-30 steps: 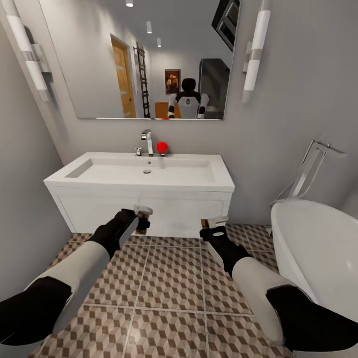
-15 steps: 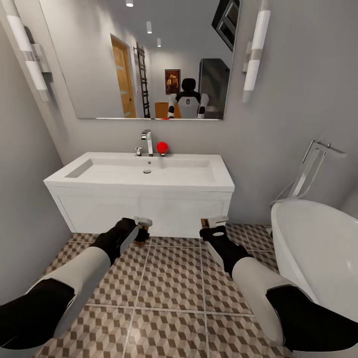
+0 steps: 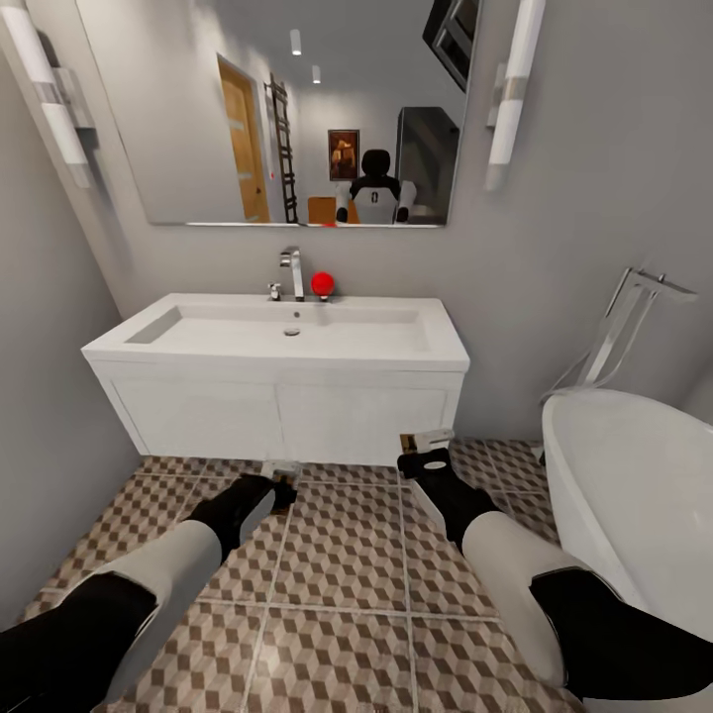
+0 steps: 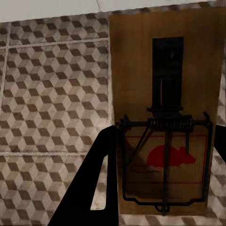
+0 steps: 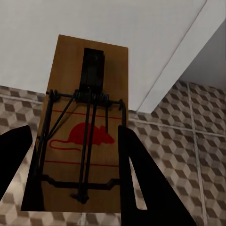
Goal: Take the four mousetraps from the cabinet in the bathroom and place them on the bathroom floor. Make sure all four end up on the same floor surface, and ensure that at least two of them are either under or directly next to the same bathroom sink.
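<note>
My left gripper hangs low over the bathroom floor, just in front of the sink, and is shut on a mousetrap. The left wrist view shows that brown board with its wire and red mouse print between the dark fingers. My right gripper is higher, level with the bottom edge of the white vanity's right end, and is shut on a second mousetrap. This one shows between that gripper's fingers. The cabinet is in view.
A white bathtub with a chrome floor tap stands at the right, close to my right arm. A grey wall closes the left side. On the sink stand a chrome tap and a red ball, under a mirror.
My left arm has dropped from the vanity's front down toward the floor with its mousetrap. The camera has shifted a little. The right arm has held still.
</note>
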